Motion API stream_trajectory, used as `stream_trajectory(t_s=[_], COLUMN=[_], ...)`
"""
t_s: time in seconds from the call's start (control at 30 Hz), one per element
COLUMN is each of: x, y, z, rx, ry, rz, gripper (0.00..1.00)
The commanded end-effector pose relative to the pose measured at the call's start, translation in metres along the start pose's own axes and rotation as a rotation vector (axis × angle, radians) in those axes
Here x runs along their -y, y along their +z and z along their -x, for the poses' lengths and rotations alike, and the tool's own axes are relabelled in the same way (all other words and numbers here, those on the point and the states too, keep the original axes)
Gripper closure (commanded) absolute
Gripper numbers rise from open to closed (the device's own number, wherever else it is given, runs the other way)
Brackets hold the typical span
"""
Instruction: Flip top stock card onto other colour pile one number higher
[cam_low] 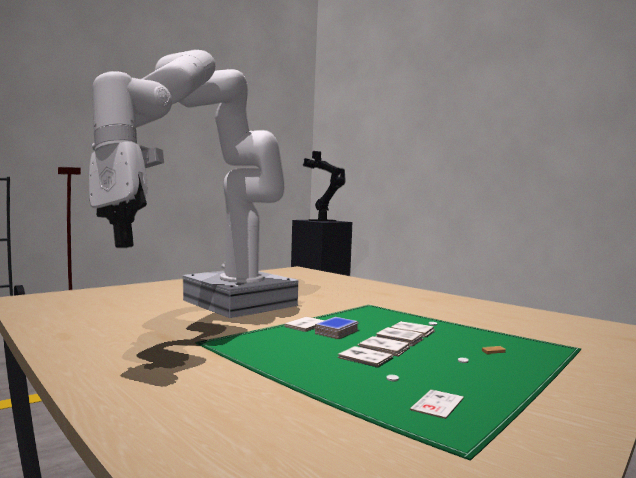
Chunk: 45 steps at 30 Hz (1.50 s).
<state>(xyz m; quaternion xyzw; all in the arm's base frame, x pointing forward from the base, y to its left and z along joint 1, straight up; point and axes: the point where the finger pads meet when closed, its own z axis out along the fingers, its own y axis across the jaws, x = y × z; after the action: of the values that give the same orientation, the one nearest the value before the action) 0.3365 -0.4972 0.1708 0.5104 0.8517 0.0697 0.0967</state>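
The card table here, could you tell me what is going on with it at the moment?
A white arm holds its gripper high above the bare wood, well left of the green mat, fingers shut on nothing. The blue-backed stock sits untouched, with four face-up piles in a row beside it. One face-up card, a red 3, lies alone near the mat's front edge, on no pile. A few white discs and a small brown block also lie on the mat.

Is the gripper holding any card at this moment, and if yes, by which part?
Nothing is held. The gripper hangs shut and empty, high above the table, far from the blue-backed stock.
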Motion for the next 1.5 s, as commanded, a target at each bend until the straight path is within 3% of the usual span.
stream_trajectory(t_s=[0.0,0.03,0.07,0.23,0.5,0.6,0.7,0.77,0.8,0.87,0.9,0.97,1.0,1.17,1.2,1.4,1.43,1.47], x=[-0.001,-0.001,-0.001,-0.020,-0.103,-0.108,-0.146,-0.146,-0.164,-0.164,-0.182,-0.182,-0.197,-0.197,-0.210,-0.210,-0.222,-0.222], y=[-0.002,-0.002,-0.002,0.007,0.046,0.049,0.067,0.067,0.076,0.076,0.086,0.086,0.094,0.094,0.103,0.103,0.110,0.110], z=[0.002,0.002,0.002,-0.009,-0.069,-0.072,-0.111,-0.111,-0.133,-0.134,-0.159,-0.159,-0.185,-0.185,-0.212,-0.212,-0.239,-0.239], rx=[0.005,0.005,0.005,-0.007,-0.059,-0.059,-0.079,-0.079,-0.087,-0.087,-0.095,-0.095,-0.101,-0.101,-0.105,-0.105,-0.107,-0.107], ry=[-0.001,-0.001,-0.001,0.018,0.099,0.099,0.134,0.134,0.152,0.152,0.169,0.169,0.185,0.185,0.201,0.201,0.215,0.215], rz=[0.000,0.000,0.000,-0.001,-0.023,-0.023,-0.042,-0.042,-0.054,-0.054,-0.067,-0.067,-0.081,-0.081,-0.096,-0.096,-0.112,-0.112], gripper=[0.99,0.99,0.00,0.00,0.00,0.00,0.00,0.00,0.00,0.00,0.00,0.00,0.00,0.00,0.00,0.00,0.00,0.00])
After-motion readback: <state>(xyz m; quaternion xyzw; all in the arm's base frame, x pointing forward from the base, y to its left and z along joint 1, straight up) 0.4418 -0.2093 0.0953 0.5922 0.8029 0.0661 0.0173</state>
